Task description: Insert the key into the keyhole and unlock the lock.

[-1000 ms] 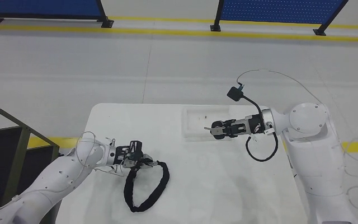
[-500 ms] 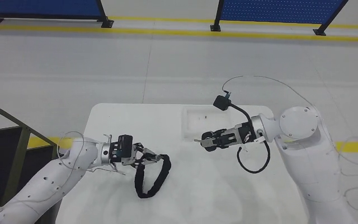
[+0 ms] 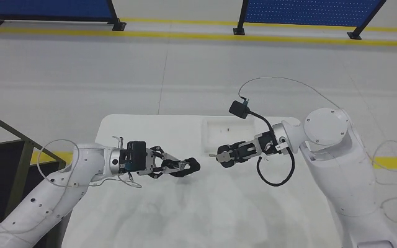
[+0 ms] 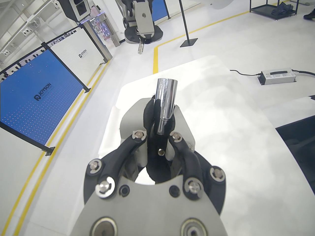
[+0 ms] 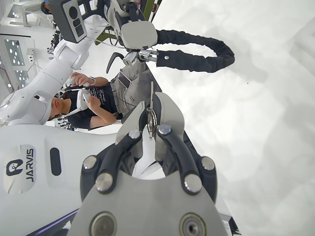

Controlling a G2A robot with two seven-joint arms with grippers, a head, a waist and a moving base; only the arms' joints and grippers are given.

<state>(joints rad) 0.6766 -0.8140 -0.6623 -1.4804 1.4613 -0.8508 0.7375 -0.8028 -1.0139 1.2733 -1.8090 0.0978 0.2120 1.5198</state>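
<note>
A pale floor with a yellow line (image 3: 186,34) and blue barrier panels (image 3: 56,8) lies beyond the white worktop (image 3: 248,211). Over the middle of the worktop the two arms face each other tip to tip.

The left gripper (image 3: 175,165) comes in from 9 o'clock with its jaws closed on the lock (image 3: 190,165) (a cable lock with a black fabric sleeve over the loop and a chrome end). In the left wrist view the chrome barrel (image 4: 166,104) stands out past the fingertips, its end turned toward the other arm. The black loop curves away on the far side of the jaws. It is held clear of the worktop.

The right gripper (image 3: 222,155) comes in from 3 o'clock with its jaws pinched narrow on the head of the key (image 3: 214,154). The blade sticks out beyond the fingertips toward the lock. The key sits at about 2 o'clock of the barrel, near it but apart, with a gap between the blade tip and the chrome end.

A shallow clear tray (image 3: 217,130) rests on the worktop at 12 o'clock of the right gripper, near the far edge.
</note>
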